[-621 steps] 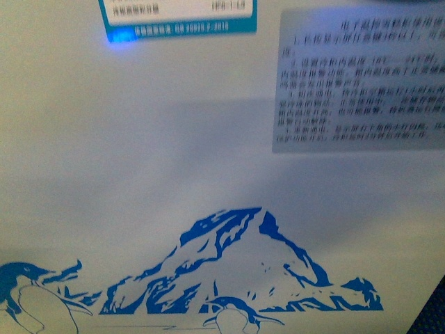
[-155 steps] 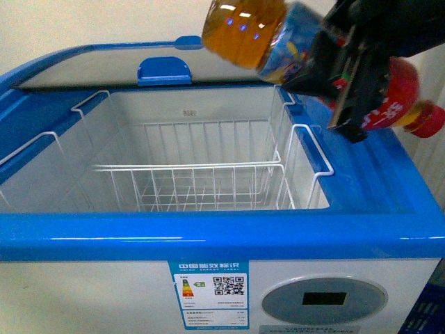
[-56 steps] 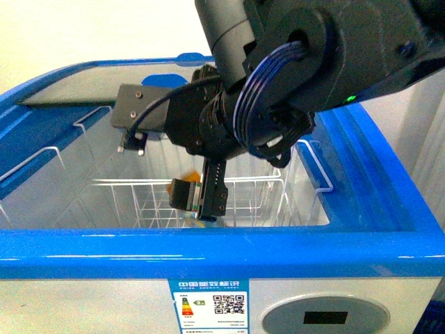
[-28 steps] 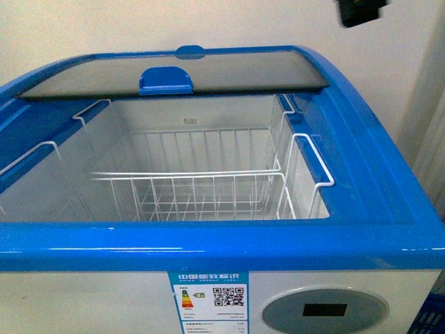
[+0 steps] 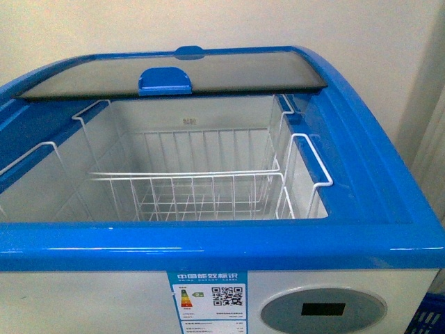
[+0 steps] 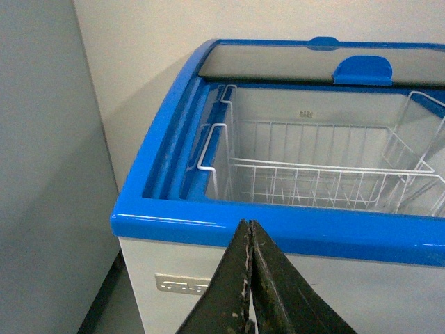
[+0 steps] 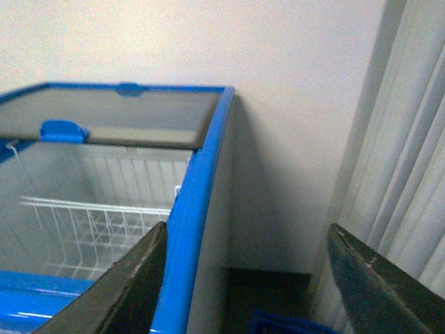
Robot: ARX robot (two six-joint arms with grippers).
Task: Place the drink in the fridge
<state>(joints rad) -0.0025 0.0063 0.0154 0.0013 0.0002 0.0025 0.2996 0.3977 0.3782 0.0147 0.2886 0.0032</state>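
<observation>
The fridge point(image 5: 208, 243) is a white chest cooler with a blue rim. Its glass lid point(image 5: 229, 69) is slid to the back, leaving the front half uncovered. A white wire basket point(image 5: 188, 188) hangs inside, and nothing shows in the part of it I can see. The drink is out of view in every frame. Neither arm appears in the front view. My left gripper point(image 6: 249, 224) is shut with nothing in it, just in front of the fridge's point(image 6: 278, 229) front rim near its left corner. My right gripper point(image 7: 247, 229) is open and empty, beside the fridge's point(image 7: 195, 209) right rim.
A tall grey cabinet side point(image 6: 42, 139) stands close to the left of the fridge. A pale curtain point(image 7: 403, 139) hangs to the right, with a blue crate point(image 7: 278, 323) on the floor below. A plain wall runs behind the fridge.
One second ago the right arm reached down into the open fridge. Half a second ago only a dark piece showed at the top right. Now no arm is in the front view.
</observation>
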